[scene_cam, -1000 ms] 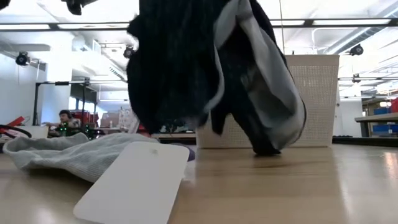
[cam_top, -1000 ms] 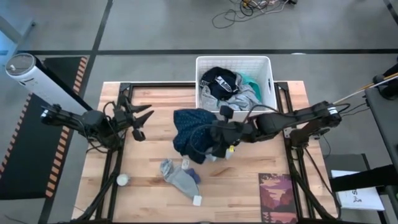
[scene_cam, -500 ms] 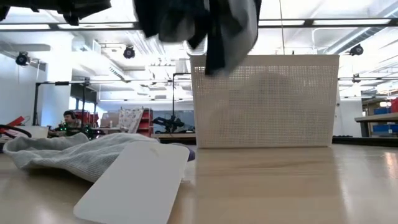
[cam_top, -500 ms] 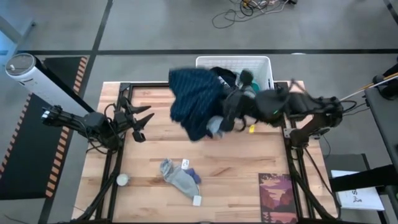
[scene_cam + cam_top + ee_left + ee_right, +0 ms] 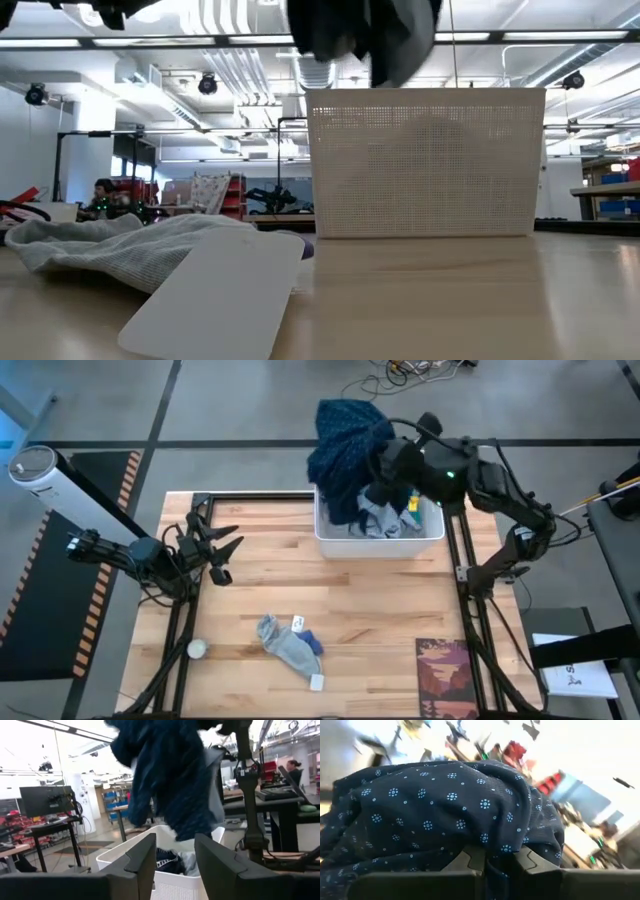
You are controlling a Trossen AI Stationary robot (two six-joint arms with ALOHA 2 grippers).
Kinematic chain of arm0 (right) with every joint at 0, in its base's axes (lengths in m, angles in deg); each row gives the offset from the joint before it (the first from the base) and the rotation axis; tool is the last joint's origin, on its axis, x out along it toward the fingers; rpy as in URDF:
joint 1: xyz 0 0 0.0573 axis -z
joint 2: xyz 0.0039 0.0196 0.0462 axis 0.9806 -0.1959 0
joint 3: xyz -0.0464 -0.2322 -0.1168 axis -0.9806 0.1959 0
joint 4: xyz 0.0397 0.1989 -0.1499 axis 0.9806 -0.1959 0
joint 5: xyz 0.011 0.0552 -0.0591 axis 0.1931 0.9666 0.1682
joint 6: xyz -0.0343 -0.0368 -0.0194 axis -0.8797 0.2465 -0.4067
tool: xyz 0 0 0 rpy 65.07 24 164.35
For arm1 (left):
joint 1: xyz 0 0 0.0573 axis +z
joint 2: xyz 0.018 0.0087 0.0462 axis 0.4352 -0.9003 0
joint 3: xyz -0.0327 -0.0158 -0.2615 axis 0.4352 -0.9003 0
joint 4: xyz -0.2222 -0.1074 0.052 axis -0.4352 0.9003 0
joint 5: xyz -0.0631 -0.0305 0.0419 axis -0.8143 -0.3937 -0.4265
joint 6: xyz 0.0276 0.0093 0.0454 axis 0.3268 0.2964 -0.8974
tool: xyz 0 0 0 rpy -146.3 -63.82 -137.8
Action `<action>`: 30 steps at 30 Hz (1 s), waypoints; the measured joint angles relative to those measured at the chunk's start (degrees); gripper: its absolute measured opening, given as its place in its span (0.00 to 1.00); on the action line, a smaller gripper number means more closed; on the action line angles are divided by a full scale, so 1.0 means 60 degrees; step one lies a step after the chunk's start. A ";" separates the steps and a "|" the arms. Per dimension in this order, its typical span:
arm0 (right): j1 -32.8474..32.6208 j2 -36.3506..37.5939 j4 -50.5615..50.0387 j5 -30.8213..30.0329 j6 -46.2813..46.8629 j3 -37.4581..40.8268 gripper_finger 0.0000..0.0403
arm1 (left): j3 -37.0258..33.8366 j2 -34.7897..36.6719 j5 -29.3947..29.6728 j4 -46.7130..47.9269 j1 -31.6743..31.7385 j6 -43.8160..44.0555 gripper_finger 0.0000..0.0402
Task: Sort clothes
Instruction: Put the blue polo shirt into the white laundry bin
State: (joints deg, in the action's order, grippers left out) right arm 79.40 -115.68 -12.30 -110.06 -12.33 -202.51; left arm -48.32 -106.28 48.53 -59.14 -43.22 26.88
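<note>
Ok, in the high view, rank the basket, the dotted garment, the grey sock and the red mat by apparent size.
1. Basket; the dotted garment looks similar, and hangs nearer the camera, so unsure.
2. Red mat.
3. Grey sock.

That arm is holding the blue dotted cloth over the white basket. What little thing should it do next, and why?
Probably open the right gripper. It is shut on the dark blue dotted fabric garment, which hangs right above the white perforated plastic basket, so letting go should drop it in with the clothes there.
</note>
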 joint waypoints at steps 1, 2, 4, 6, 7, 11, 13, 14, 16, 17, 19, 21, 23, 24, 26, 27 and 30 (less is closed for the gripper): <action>0.0234 0.0000 -0.0321 0.0004 0.0139 -0.0003 0.03 | 0.0001 -0.0002 0.0000 0.0010 -0.0001 -0.0055 0.30; 0.0478 0.0000 -0.0699 0.0010 0.0370 0.0000 0.03 | 0.0001 -0.0004 0.0001 0.0032 0.0001 -0.0065 0.30; 0.0970 -0.0013 -0.1531 0.0054 0.0978 0.0052 0.03 | 0.0001 -0.0004 -0.0001 0.0052 -0.0001 -0.0071 0.29; 0.1442 -0.0062 -0.2351 0.0139 0.1688 0.0190 0.03 | 0.0001 -0.0011 0.0002 0.0046 0.0002 -0.0104 0.29; 0.1678 -0.0080 -0.2781 0.0218 0.2033 0.0334 0.03 | 0.0001 -0.0010 0.0000 0.0047 0.0000 -0.0111 0.29; 0.2650 -0.0071 -0.3673 0.0970 0.3317 0.1575 0.03 | 0.0001 -0.0007 -0.0001 0.0043 -0.0001 -0.0098 0.31; 0.3065 0.0026 -0.3571 0.1667 0.3625 0.2416 0.03 | 0.0001 -0.0004 -0.0001 0.0041 -0.0001 -0.0090 0.32; 0.3230 0.0092 -0.3429 0.1864 0.3693 0.2849 0.03 | 0.0001 -0.0004 -0.0001 0.0042 -0.0001 -0.0090 0.32; 0.3509 0.0195 -0.2929 0.1986 0.3706 0.3773 0.03 | 0.0001 0.0004 -0.0001 0.0044 -0.0001 -0.0084 0.33; 0.3644 0.0215 -0.2651 0.2003 0.3713 0.4223 0.03 | 0.0001 0.0004 -0.0001 0.0041 -0.0001 -0.0082 0.33; 0.3971 0.0210 -0.2081 0.2419 0.3712 0.5149 0.03 | 0.0001 0.0004 -0.0001 0.0041 -0.0001 -0.0075 0.33; 0.4333 0.0200 -0.1351 0.3045 0.3718 0.6074 0.03 | 0.0001 0.0005 -0.0001 0.0047 -0.0001 -0.0073 0.32; 0.4712 0.0204 -0.0487 0.3605 0.3722 0.6937 0.03 | 0.0001 0.0008 0.0002 0.0042 -0.0001 -0.0071 0.31; 0.4915 0.0204 -0.0135 0.3870 0.3776 0.7341 0.03 | 0.0001 0.0007 -0.0001 0.0045 -0.0001 -0.0071 0.30; 0.5274 0.0096 0.0395 0.4507 0.4042 0.8007 0.03 | 0.0001 0.0007 0.0002 0.0049 -0.0001 -0.0067 0.29; 0.5442 0.0020 0.0658 0.4814 0.4172 0.8308 0.03 | 0.0001 0.0007 -0.0001 0.0046 -0.0001 -0.0067 0.29; 0.5744 -0.0223 0.1214 0.5158 0.4311 0.9022 0.03 | 0.0001 0.0011 0.0001 0.0045 -0.0001 -0.0067 0.29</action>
State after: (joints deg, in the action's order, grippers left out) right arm 113.86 -117.02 -5.02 -79.11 13.54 -148.38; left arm -48.31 -106.21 48.53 -58.87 -43.23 26.48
